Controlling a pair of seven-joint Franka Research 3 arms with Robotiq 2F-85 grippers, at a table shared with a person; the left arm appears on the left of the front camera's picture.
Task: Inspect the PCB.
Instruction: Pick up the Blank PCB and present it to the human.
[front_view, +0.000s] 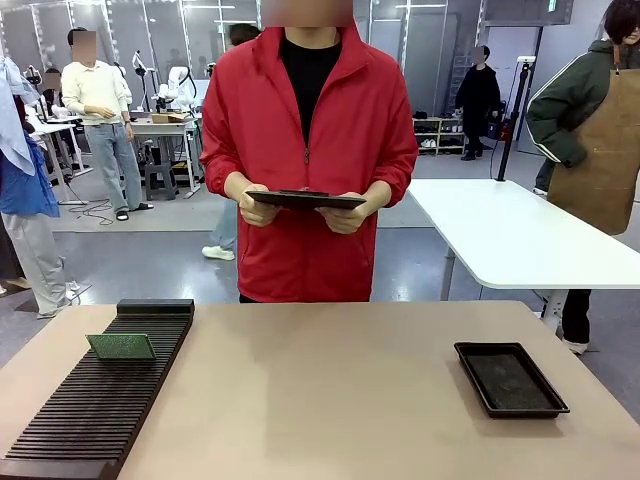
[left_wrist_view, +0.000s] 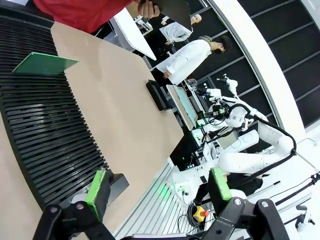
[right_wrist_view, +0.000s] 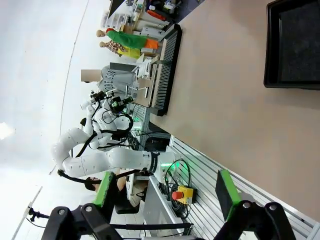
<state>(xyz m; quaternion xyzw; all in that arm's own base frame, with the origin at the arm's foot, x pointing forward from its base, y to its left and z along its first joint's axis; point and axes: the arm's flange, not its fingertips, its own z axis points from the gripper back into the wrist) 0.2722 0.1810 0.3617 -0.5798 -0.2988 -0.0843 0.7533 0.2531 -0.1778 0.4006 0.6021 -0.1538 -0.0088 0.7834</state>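
You'll find the PCB (front_view: 121, 346) on the robot's left side of the bench (front_view: 330, 400). It is seated in the black slotted rack (front_view: 100, 400), toward the rack's far end, and it leans at a tilt rather than lying flat. From the left wrist camera the same green board (left_wrist_view: 44, 64) juts up out of the rack's (left_wrist_view: 45, 135) ribs, with nothing touching it.

Your left end effector (left_wrist_view: 157, 186) is released: its green pads (left_wrist_view: 96, 187) are spread wide with only air between them. It hangs back beyond the near edge of the bench, well apart from the board.

Your right end effector (right_wrist_view: 165, 192) is likewise released, its pads (right_wrist_view: 225, 192) apart and gripping nothing. It sits back beyond the near edge of the bench.

On the robot's right side of the bench lies a shallow black tray (front_view: 510, 380), well apart from the rack. The right wrist camera catches the same tray (right_wrist_view: 295, 45) at the upper edge of its view.

Across the bench stands a person in a red jacket (front_view: 305, 150). The person holds a dark tablet (front_view: 305, 200) level at waist height with both hands (front_view: 258, 208), one at each end.
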